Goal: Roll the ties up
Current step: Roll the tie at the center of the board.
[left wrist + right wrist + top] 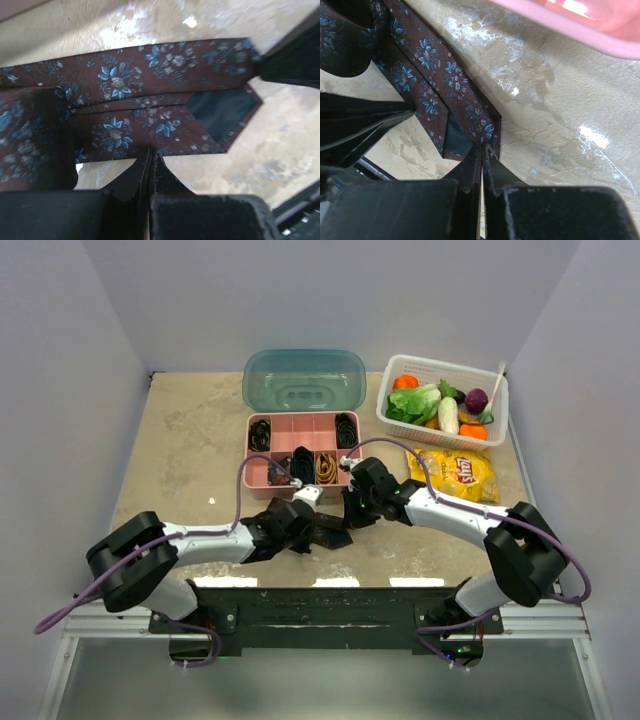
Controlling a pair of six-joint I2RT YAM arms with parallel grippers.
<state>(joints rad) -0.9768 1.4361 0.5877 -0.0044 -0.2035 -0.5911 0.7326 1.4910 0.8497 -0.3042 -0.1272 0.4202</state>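
Observation:
A dark maroon tie with small blue flowers lies partly rolled on the beige table, its pointed end showing dark lining. My left gripper is shut, its tips pinching the tie's near edge. My right gripper is shut on a fold of the same tie by its pointed end. In the top view both grippers meet over the tie at the table's front centre, the left gripper beside the right gripper. Small black and gold coiled ties sit in the pink tray.
The pink compartment tray stands just behind the grippers, its teal lid open behind it. A white basket of toy vegetables and a yellow chip bag sit at the right. Grey walls close in the table.

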